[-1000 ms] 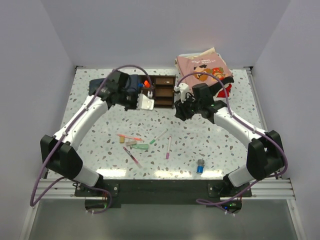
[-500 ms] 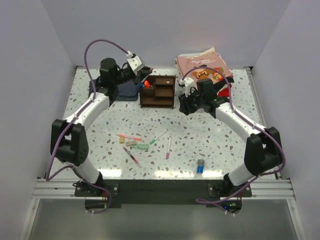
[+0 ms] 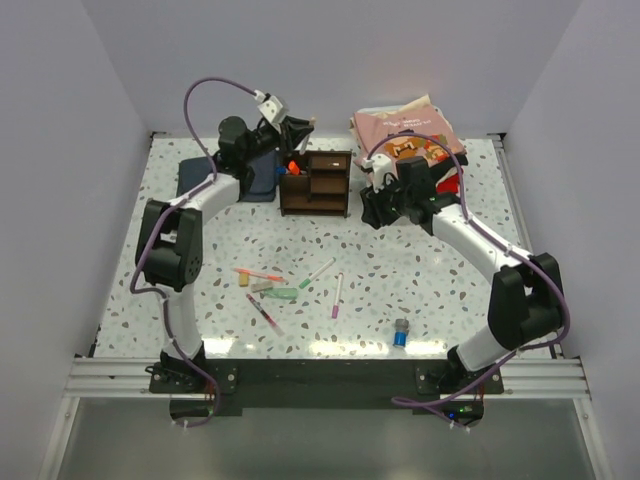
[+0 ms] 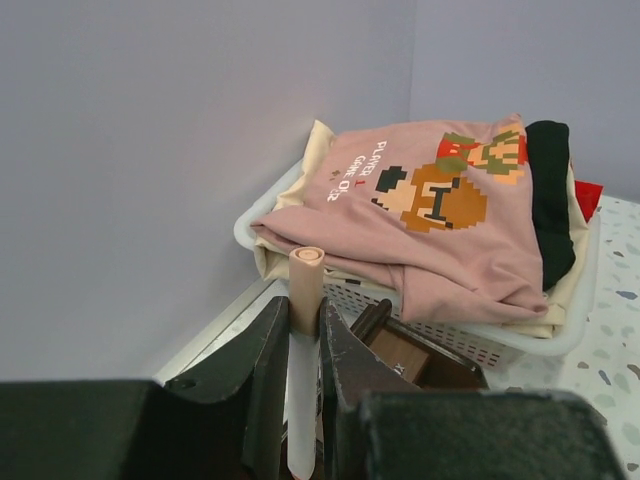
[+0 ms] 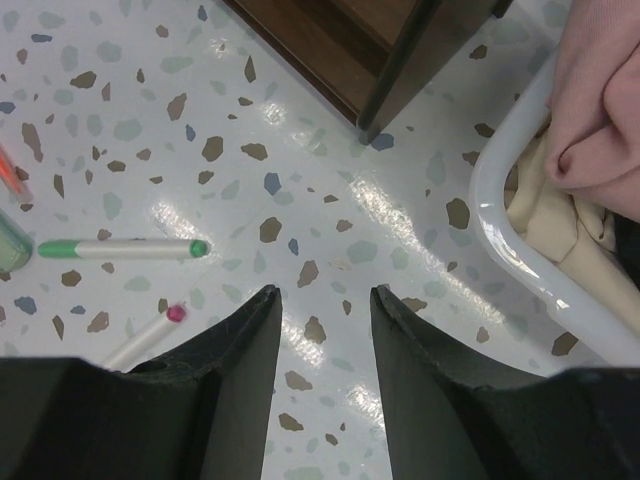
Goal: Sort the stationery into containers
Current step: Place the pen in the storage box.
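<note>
The left gripper [image 4: 303, 312] is clamping a thin pen [image 4: 306, 272] in the air by the organiser's [image 3: 316, 183] back left corner.
The pen, white-barrelled and tan-capped, is standing upright between the jaws. A white bin [image 4: 560, 340] of pink clothes is sitting just past the dark brown organiser. The right gripper [image 5: 322, 300] is hanging spread and empty near a green-capped pen [image 5: 120, 248].

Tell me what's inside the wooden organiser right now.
In the organiser, an orange-tipped marker stands in the left compartment; the right shelves look bare. Their shadowed depths cannot be seen.
</note>
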{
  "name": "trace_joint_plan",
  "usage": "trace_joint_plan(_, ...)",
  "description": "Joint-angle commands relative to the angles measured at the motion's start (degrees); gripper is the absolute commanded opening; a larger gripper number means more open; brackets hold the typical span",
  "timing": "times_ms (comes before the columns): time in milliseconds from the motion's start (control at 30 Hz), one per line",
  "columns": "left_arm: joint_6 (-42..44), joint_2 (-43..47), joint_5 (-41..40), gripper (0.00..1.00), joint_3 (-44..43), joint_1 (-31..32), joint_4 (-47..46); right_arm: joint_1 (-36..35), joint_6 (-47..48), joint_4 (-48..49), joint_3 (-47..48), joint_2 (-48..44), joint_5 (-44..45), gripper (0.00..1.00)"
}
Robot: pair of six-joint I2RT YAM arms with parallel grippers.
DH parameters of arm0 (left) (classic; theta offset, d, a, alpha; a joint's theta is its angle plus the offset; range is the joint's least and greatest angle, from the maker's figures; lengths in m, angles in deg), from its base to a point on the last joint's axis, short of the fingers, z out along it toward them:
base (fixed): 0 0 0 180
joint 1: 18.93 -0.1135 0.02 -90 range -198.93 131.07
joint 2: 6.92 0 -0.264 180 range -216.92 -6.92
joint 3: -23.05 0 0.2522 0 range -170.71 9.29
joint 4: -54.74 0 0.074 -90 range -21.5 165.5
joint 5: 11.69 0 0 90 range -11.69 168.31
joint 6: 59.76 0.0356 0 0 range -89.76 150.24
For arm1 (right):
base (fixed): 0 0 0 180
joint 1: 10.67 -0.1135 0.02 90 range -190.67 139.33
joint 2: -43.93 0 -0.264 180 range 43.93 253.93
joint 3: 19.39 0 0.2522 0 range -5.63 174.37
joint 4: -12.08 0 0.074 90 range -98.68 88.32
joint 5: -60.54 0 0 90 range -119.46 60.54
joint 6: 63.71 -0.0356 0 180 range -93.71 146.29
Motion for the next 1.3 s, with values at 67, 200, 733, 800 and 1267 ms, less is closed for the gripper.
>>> trace_joint_plan(67, -2.39, -3.49, -2.52, 0.00, -3.77, -0.59, -5.90, 0.69, 0.13, 0.97, 0.52, 1.67, 1.33, 0.45)
trace_joint_plan(200, -3.00, -4.46, -1.03, 0.00, -2.90, -1.21, -5.72, 0.69, 0.83, 0.97, 0.87, 2.28, 1.76, 0.45)
trace_joint_plan(733, -2.30, -0.95, 1.08, 0.57, 4.75, -2.88, -7.92, 0.78, 1.45, 0.35, 4.20, 5.71, 1.41, 0.45)
trace_joint_plan(800, -2.30, 1.93, 0.82, 0.60, 5.54, -3.23, -7.57, 0.78, 1.71, 0.27, 5.00, 5.63, 1.33, 0.45)
trace_joint_plan(1267, 24.40, 38.41, 10.99, 0.72, 20.47, -4.37, 36.47, 0.78, 13.90, -6.49, 1.40, -2.28, -4.89, 0.47)
